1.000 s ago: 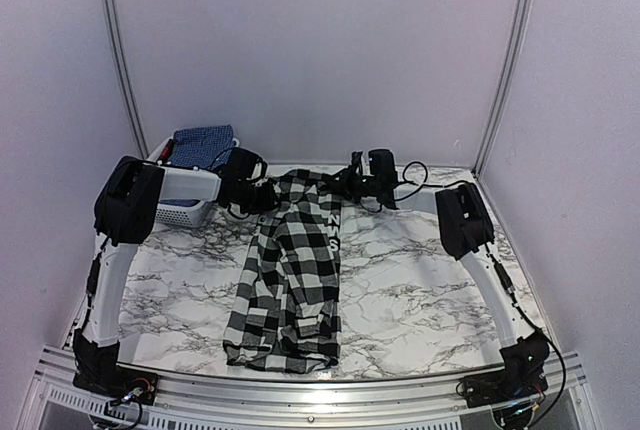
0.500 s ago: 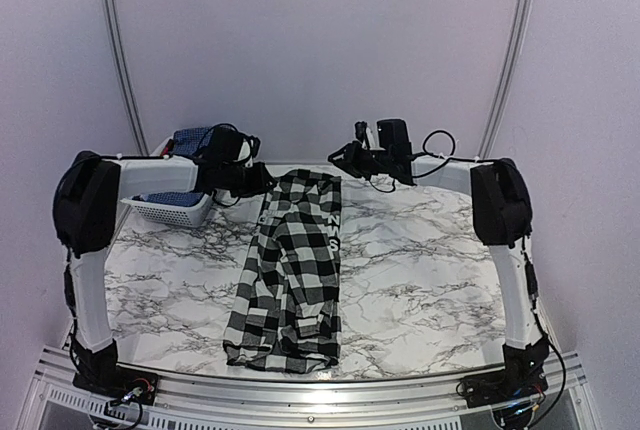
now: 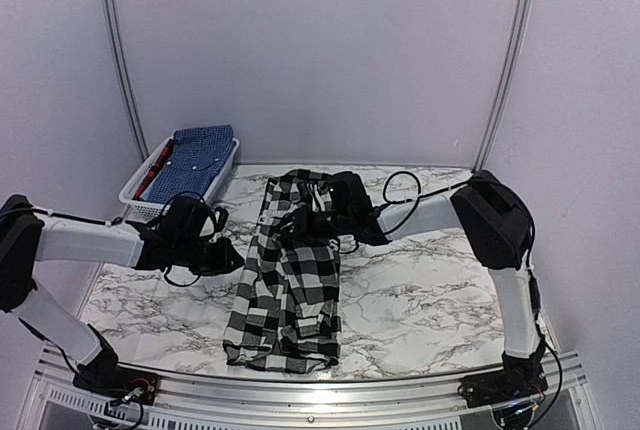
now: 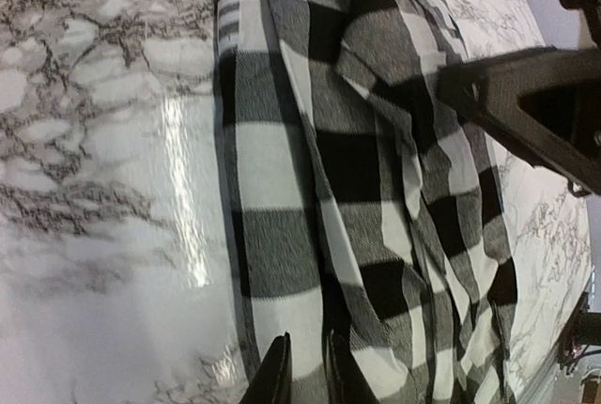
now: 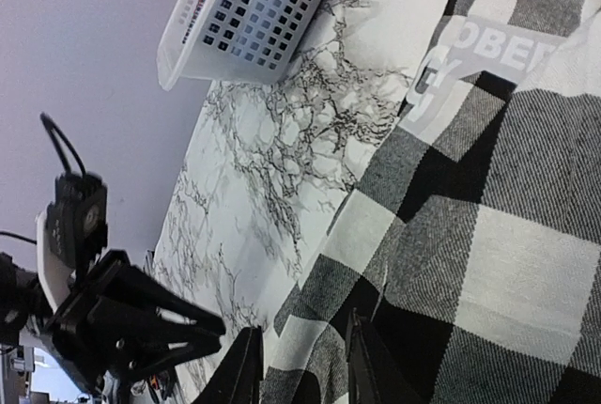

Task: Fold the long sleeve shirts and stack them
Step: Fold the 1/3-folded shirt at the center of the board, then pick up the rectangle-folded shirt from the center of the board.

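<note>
With its far part hidden under the half-parted, empty right gripper, and the cut-off left gripper narrowly parted at its edge, any hold not discernible, the checked shirt is laid on the marbled bench between pale walls.

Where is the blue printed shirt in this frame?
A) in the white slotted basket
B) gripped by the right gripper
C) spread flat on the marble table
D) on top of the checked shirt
A: the blue shirt lies in the white slotted basket, apart from the black-and-white checked shirt.
</note>
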